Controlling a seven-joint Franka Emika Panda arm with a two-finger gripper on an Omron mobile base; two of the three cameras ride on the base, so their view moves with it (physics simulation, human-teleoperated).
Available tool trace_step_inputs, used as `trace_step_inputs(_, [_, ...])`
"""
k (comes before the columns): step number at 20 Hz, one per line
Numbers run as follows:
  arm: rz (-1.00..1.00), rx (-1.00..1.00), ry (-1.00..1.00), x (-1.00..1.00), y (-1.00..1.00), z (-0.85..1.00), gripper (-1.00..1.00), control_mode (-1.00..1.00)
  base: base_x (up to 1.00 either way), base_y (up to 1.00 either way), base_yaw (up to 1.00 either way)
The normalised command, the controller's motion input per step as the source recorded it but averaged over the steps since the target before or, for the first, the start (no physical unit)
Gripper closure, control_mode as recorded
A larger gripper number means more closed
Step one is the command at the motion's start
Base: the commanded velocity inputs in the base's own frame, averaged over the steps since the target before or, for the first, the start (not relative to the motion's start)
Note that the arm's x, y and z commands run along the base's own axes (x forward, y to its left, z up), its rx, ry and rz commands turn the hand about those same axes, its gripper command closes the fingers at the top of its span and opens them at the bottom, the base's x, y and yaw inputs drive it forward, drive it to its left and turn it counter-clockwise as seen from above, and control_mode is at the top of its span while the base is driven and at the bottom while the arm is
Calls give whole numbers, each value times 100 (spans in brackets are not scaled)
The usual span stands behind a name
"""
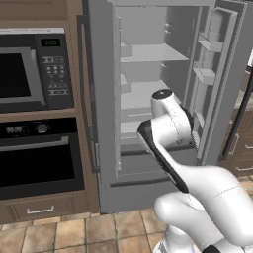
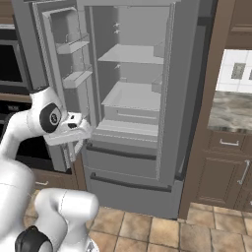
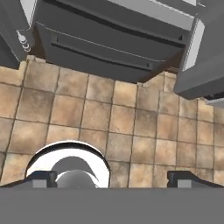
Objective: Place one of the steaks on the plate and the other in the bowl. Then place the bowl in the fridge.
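Left base view: oven [image 1: 37, 163] at left, then the fridge [image 1: 148, 29] with both doors swung wide, its shelves bare, so no bowl is stored yet; steaks, plate and bowl aren't visible here, so most of the task seems left. The arm is folded before the drawers. Hand [image 3: 111, 177] points down at the floor [image 3: 109, 122], fingers spread wide, holding nothing.
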Motion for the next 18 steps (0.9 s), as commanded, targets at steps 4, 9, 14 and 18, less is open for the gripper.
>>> trace_step_inputs(4, [-7,50,0,0,-42,14,-100,-100,0,0,0])
trace_step_inputs(9, [-29,19,8,-5,-25,16,-100,-100,0,0,0])
trace_step_inputs(14, [-5,-2,0,-35,-5,0,-100,-100,0,0,0])
trace_step_inputs(18, [3,0,1,-20,29,-21,-100,-100,0,0,0])
